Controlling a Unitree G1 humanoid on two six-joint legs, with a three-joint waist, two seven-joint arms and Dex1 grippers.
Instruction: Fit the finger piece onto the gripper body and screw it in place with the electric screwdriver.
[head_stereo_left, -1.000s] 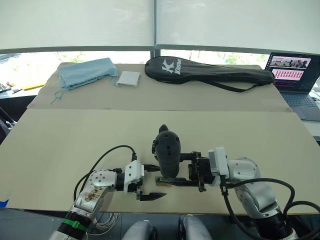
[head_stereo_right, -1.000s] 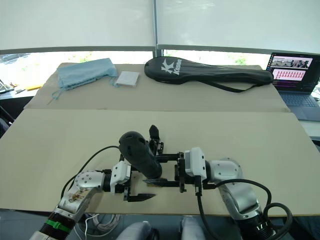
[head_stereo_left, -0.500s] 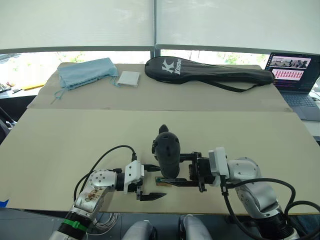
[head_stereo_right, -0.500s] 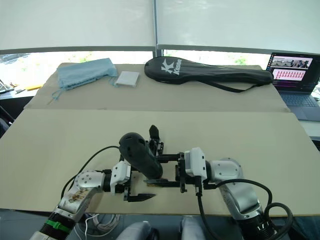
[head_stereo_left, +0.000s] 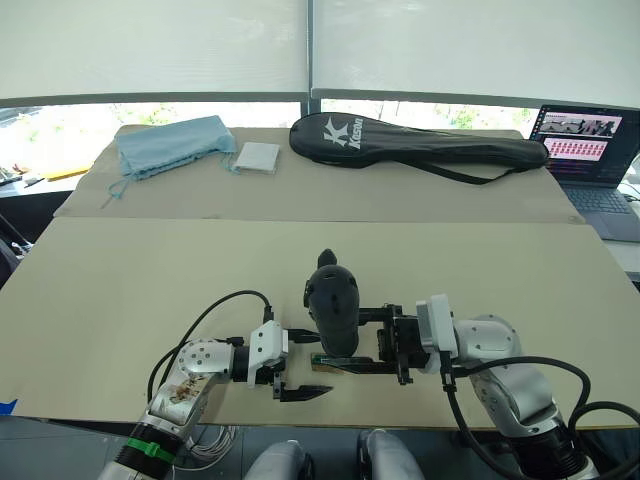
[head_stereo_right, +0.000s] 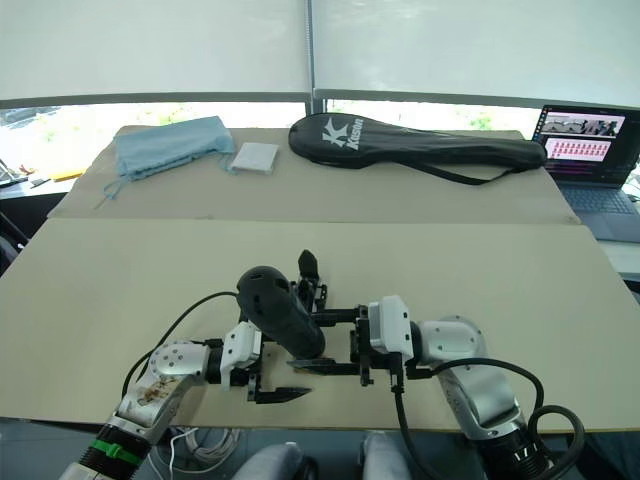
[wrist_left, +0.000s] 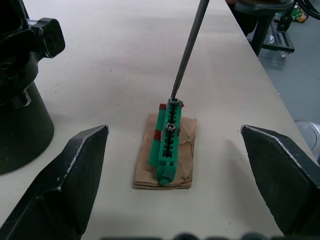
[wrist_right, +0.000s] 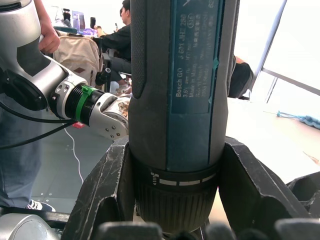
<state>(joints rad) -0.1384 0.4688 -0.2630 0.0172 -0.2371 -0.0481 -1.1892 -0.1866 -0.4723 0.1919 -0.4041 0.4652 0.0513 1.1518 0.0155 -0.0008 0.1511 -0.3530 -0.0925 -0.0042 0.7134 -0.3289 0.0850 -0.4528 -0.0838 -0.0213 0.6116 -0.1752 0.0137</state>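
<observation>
My right gripper (head_stereo_left: 348, 341) is shut on the electric screwdriver (head_stereo_left: 332, 308), a thick black tool held roughly upright over the table's near edge. Its thin metal bit (wrist_left: 189, 50) slants down and its tip rests on a screw head in a small green block (wrist_left: 167, 135) lying on a tan card. My left gripper (head_stereo_left: 318, 364) is open, one finger on each side of that block, touching nothing. The gripper body (wrist_left: 20, 115) stands just behind the screwdriver, its pointed finger (head_stereo_right: 307, 263) sticking up. The finger piece is in view.
A long black racket bag (head_stereo_left: 420, 145), a blue cloth (head_stereo_left: 170, 143) and a white pad (head_stereo_left: 258, 157) lie on the far board. A laptop (head_stereo_left: 590, 150) stands at far right. The table's front edge (head_stereo_left: 400, 425) is just below both grippers. People sit beyond (wrist_right: 127, 35).
</observation>
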